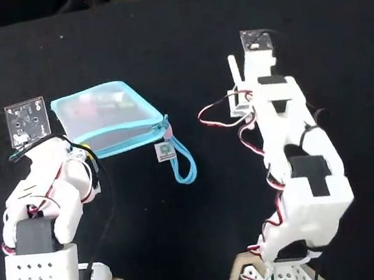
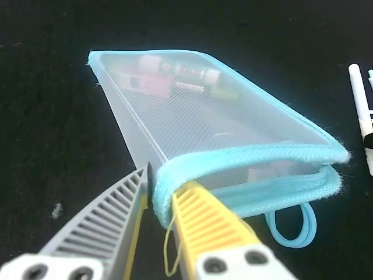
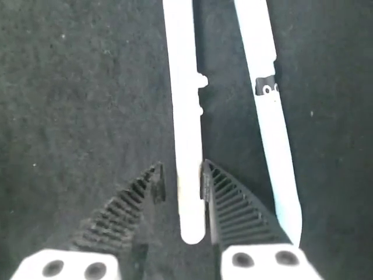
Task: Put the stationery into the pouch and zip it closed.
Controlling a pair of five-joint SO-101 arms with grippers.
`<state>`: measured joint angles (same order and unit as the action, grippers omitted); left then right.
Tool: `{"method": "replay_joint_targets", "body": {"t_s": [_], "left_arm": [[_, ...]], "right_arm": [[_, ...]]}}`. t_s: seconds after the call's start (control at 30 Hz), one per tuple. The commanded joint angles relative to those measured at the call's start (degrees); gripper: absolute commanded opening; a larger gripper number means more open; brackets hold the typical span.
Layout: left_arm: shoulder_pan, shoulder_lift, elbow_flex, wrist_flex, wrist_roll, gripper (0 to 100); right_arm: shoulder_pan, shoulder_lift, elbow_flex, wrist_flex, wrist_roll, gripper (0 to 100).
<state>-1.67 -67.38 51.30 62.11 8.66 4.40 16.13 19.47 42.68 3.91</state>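
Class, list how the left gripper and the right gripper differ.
The left gripper pinches the pouch by its blue edge; the right gripper stands open astride a white pen. The left has a yellow and a grey finger; the right's are dark. Both have ridged fingers.

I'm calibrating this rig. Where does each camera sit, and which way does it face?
High view: fixed above the table, looking down; left arm and right arm show, pouch by the left one.
Left wrist view: on the left wrist, looking along the left gripper, shut on the pouch's zip edge.
Right wrist view: on the right wrist, looking down past the open right gripper straddling a pen, second pen beside.
Shared: pouch in high and left wrist views.
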Motion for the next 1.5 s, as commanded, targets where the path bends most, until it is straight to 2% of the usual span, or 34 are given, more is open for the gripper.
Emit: {"method": "replay_joint_targets", "body": {"t_s": [0.0,0.07,0.13,0.33,0.5,0.63,0.83,0.97,1.03,1.13,1.27,1.47], "left_arm": [[-0.3,-0.9,-0.8,0.1,0.3,3],[-0.3,-0.9,-0.8,0.1,0.3,3],[-0.3,-0.9,-0.8,0.1,0.3,3],[-0.3,-0.9,-0.8,0.1,0.3,3],[-0.3,-0.9,-0.8,0.1,0.3,3],[-0.3,-0.9,-0.8,0.1,0.3,3],[-0.3,-0.9,-0.8,0.1,0.3,3],[-0.3,-0.9,-0.8,0.1,0.3,3],[-0.3,-0.9,-0.8,0.1,0.3,3],[-0.2,-0.9,-0.8,0.1,0.3,3],[-0.3,-0.9,-0.8,0.1,0.3,3],[-0.1,-0.9,-0.8,0.1,0.3,3]], "right_arm": [[-0.4,0.7,-3.7,-0.6,1.9,9.6],[-0.4,0.7,-3.9,0.7,1.9,7.3],[-0.4,0.4,-4.1,1.8,1.8,0.5],[-2.4,-4.6,-2.9,10.2,2.0,1.0],[-7.0,-10.0,-2.6,25.8,2.3,1.1],[-6.7,-11.2,-0.2,32.4,9.3,1.1],[-6.3,-12.4,3.0,31.1,11.7,3.9],[-6.8,-12.8,-1.2,35.4,11.8,21.2],[-6.8,-12.8,-5.8,37.7,11.7,26.5],[-6.9,-11.9,-12.6,36.8,11.7,23.6],[-7.9,-7.8,-15.3,27.5,11.7,18.4],[-12.4,1.5,-18.7,20.7,11.7,18.1]]}}
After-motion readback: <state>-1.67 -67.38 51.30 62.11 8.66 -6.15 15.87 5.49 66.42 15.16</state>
